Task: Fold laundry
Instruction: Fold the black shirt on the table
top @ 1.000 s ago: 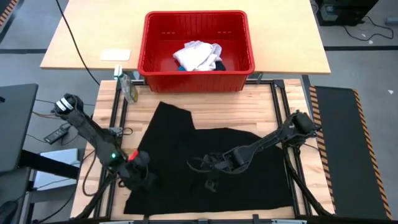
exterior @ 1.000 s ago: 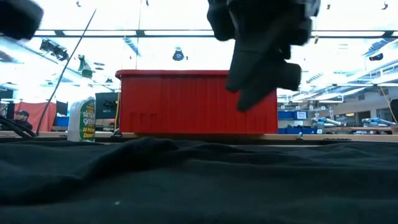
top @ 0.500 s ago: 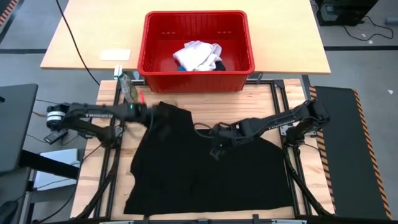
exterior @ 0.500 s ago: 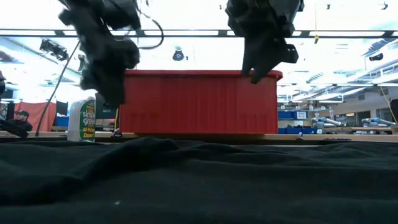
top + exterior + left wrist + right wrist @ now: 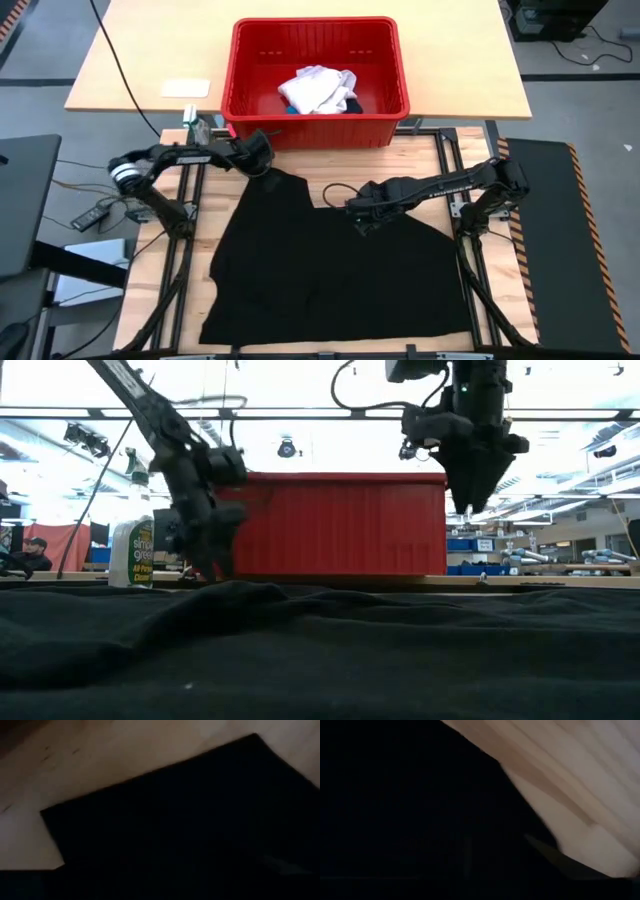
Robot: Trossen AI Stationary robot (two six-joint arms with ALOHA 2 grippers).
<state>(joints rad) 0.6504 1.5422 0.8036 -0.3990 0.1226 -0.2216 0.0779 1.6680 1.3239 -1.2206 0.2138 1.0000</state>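
A large black shirt point(image 5: 330, 270) lies spread flat on the wooden table and fills the front of the low view point(image 5: 320, 650). My left gripper point(image 5: 262, 160) is at the shirt's far left corner, low over the cloth point(image 5: 208, 565). I cannot tell whether it touches the cloth. My right gripper point(image 5: 362, 222) hangs over the shirt's far edge near its middle. It points down and is well above the cloth point(image 5: 467, 510). A white garment point(image 5: 315, 88) and a small blue piece point(image 5: 288, 108) lie in the red basket point(image 5: 315, 130).
The red basket stands just beyond the shirt's far edge, on a light table. A spray bottle point(image 5: 200, 135) stands at the basket's left, close to my left arm. A white card point(image 5: 186, 88) lies farther back. Bare wood shows to the left and right of the shirt.
My left gripper has swung from the shirt's near left corner to its far left corner, by the basket, and come down low. My right gripper has gone from the shirt's middle toward the far edge and risen. The shirt lies as before.
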